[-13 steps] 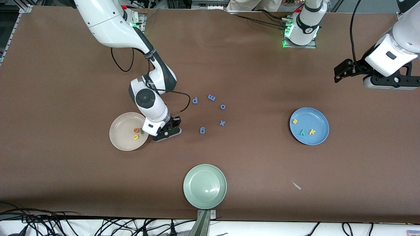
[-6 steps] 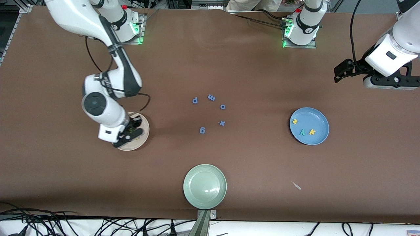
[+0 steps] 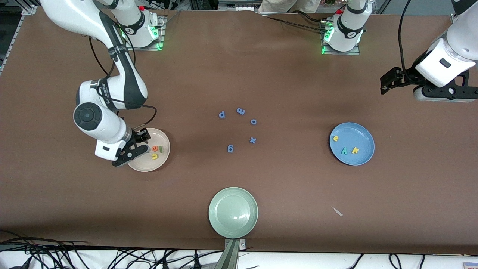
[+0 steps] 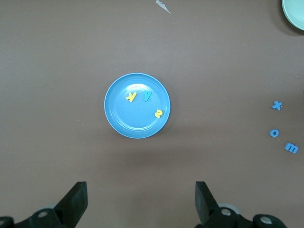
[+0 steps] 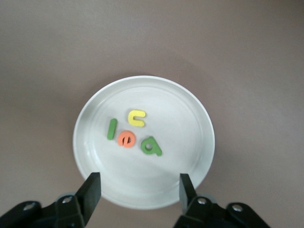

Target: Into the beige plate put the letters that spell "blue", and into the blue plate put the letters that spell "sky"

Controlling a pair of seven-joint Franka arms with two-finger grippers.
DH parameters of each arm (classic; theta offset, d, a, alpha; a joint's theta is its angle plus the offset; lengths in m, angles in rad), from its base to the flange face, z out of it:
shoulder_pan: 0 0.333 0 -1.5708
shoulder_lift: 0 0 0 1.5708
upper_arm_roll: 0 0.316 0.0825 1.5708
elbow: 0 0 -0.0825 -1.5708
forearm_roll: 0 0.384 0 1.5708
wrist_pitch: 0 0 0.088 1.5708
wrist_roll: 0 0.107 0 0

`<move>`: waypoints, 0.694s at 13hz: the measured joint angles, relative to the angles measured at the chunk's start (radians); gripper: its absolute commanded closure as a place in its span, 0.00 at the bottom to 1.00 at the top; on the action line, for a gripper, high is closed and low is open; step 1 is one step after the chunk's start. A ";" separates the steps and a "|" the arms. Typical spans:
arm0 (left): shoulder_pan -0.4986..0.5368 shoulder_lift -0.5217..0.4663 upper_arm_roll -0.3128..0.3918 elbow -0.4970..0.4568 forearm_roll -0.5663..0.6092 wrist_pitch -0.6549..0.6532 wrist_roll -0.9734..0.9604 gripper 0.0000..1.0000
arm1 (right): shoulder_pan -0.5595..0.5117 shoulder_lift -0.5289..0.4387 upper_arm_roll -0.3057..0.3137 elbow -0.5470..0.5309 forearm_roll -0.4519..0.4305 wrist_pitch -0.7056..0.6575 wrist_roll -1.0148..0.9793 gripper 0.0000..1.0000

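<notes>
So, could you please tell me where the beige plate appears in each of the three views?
Front view: the beige plate lies toward the right arm's end of the table, partly under the right gripper.
Left wrist view: not in it; the blue plate and loose blue letters show.
Right wrist view: mid-picture, just past that gripper's open jaws.
Shared landmark: the orange "e" in the plate.

- The front camera looks down from high across my table (image 3: 261,74).
- My left wrist camera shares the blue plate (image 4: 137,105) with it.
- My right wrist camera looks closely down on the beige plate (image 5: 190,114).
</notes>
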 measured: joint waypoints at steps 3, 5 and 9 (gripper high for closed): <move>0.000 0.000 0.000 0.001 0.000 0.000 0.000 0.00 | 0.000 -0.109 0.000 0.099 0.000 -0.192 0.052 0.00; 0.000 0.000 0.000 0.001 0.000 -0.001 0.000 0.00 | -0.001 -0.224 -0.002 0.124 0.000 -0.274 0.060 0.00; 0.000 0.000 0.000 0.002 0.000 -0.001 0.000 0.00 | -0.011 -0.389 -0.038 0.122 -0.001 -0.409 0.063 0.00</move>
